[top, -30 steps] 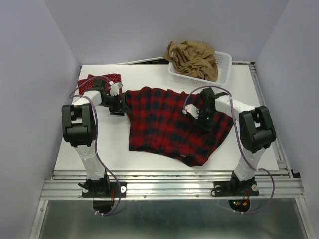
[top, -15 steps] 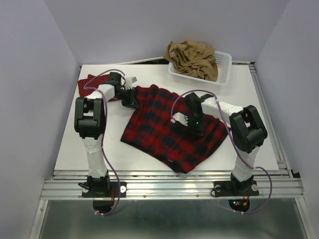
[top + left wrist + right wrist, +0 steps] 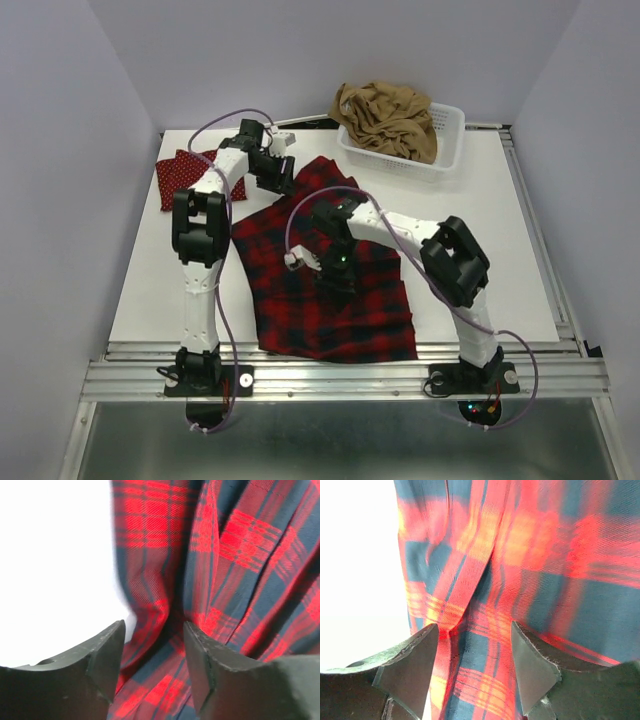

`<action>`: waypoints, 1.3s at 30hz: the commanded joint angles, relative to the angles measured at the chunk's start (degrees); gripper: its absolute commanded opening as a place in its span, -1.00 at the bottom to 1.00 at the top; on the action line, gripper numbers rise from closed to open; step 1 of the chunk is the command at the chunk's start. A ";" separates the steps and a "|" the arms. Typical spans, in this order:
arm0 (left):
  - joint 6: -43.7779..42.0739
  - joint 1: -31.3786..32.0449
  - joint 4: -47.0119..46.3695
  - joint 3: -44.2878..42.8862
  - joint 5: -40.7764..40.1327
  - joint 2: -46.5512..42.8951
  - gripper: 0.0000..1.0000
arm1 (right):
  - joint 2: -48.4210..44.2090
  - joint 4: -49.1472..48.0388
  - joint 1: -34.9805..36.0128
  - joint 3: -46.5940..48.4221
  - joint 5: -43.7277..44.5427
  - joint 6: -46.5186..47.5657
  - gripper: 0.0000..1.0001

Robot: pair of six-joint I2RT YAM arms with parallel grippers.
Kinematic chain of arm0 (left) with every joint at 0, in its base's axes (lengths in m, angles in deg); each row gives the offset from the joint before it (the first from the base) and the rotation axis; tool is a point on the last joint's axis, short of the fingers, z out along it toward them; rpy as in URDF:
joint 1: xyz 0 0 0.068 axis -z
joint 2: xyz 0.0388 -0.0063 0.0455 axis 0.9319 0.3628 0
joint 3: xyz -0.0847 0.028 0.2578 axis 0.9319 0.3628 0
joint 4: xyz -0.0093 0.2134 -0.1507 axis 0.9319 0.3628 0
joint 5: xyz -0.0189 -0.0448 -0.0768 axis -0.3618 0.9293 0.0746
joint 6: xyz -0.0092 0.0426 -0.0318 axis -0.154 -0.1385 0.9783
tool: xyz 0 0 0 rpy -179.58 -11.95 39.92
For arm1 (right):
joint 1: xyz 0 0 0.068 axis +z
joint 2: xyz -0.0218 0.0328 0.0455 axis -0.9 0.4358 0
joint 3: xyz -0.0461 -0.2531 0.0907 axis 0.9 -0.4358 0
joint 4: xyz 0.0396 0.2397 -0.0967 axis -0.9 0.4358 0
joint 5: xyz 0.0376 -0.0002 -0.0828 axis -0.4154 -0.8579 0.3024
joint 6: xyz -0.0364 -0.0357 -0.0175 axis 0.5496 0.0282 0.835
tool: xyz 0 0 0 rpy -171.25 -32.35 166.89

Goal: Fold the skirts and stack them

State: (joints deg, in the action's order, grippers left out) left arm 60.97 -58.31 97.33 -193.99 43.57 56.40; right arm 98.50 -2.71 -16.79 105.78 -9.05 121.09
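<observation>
The red-and-black plaid skirt (image 3: 345, 300) lies flat, running from the table's far middle to its near edge. My left gripper (image 3: 283, 175) hovers at the skirt's far left corner. In the left wrist view this gripper (image 3: 154, 630) is open, with plaid cloth (image 3: 240, 555) below the gap and nothing pinched. My right gripper (image 3: 335, 278) is over the skirt's middle. In the right wrist view it (image 3: 475, 630) is open above a raised fold (image 3: 470, 580). The red dotted skirt (image 3: 180, 172) lies at the far left. A tan skirt (image 3: 385, 120) is heaped in the basket.
The white mesh basket (image 3: 452, 140) stands at the far right corner of the white table (image 3: 500, 260). Purple walls close in on three sides. A metal rail (image 3: 340, 375) runs along the near edge by the arm bases.
The plaid skirt has swung from lying crosswise to lying lengthwise toward the near edge. The left gripper moved to the far side. The right gripper moved left over the cloth's middle.
</observation>
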 commanded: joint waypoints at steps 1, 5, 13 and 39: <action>-8.96 -0.75 3.86 0.40 -3.30 -12.47 0.27 | -1.34 6.40 -7.28 14.55 -12.01 -6.41 0.29; -11.26 -1.89 2.46 8.05 -4.37 -19.60 0.28 | 1.38 -0.60 -15.20 18.90 -6.72 -8.64 0.15; -15.31 -6.19 4.74 15.80 0.99 -23.05 0.28 | 2.97 -12.23 -15.21 2.14 9.58 -7.85 -0.10; -33.06 -8.04 14.94 13.95 -0.94 -13.21 0.28 | 3.72 -12.14 -19.49 31.33 10.98 -6.20 0.68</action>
State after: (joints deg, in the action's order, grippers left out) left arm 30.22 -66.86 112.08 -181.43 41.56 44.38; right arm 94.85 -8.62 -29.95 126.53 -4.94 112.19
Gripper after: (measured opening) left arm 0.640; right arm 0.840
